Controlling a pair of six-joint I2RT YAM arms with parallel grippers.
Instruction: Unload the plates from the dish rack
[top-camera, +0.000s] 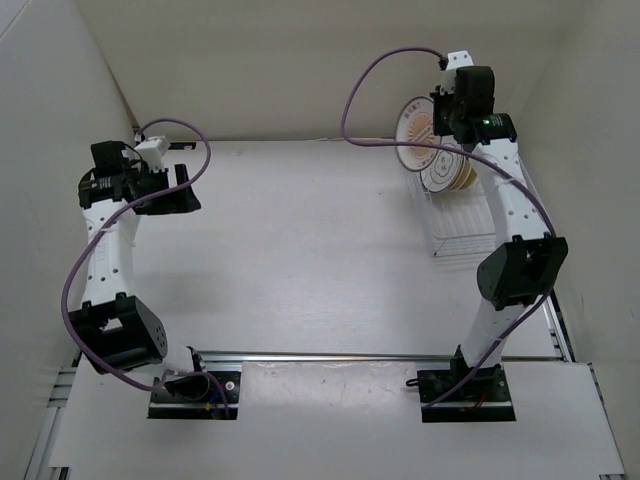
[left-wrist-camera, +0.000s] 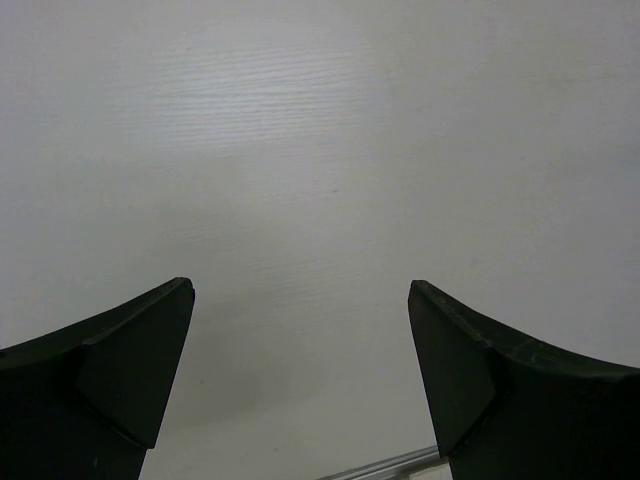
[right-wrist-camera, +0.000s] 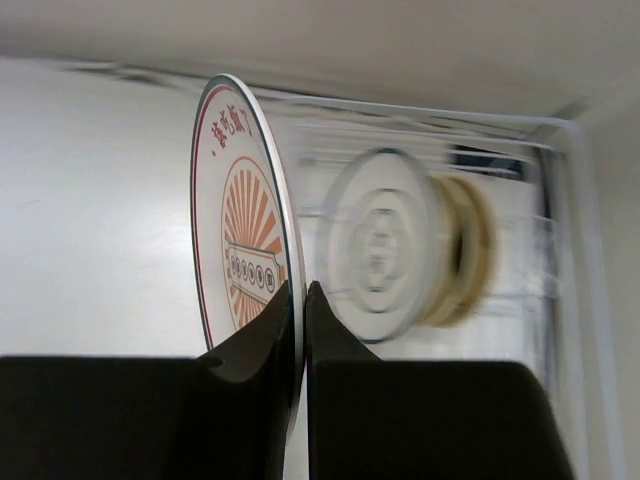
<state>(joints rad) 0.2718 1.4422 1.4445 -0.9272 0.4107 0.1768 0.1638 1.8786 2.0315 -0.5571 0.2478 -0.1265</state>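
White wire dish rack (top-camera: 465, 238) at 2 o'clock on worktop (top-camera: 300, 250). Sunburst plate (right-wrist-camera: 240, 250), white with orange rays, upright on edge, rim pinched in right gripper (right-wrist-camera: 298, 290), at rack's 11 o'clock end. Ring-pattern plate (right-wrist-camera: 378, 245) standing upright in rack. Tan plates (right-wrist-camera: 468, 250) upright just beside it toward 3 o'clock, blurred.

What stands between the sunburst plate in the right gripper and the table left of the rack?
Nothing visible. The right gripper holds the sunburst plate by its rim; the other plates stand in the dish rack beyond it, and the left gripper is far off.
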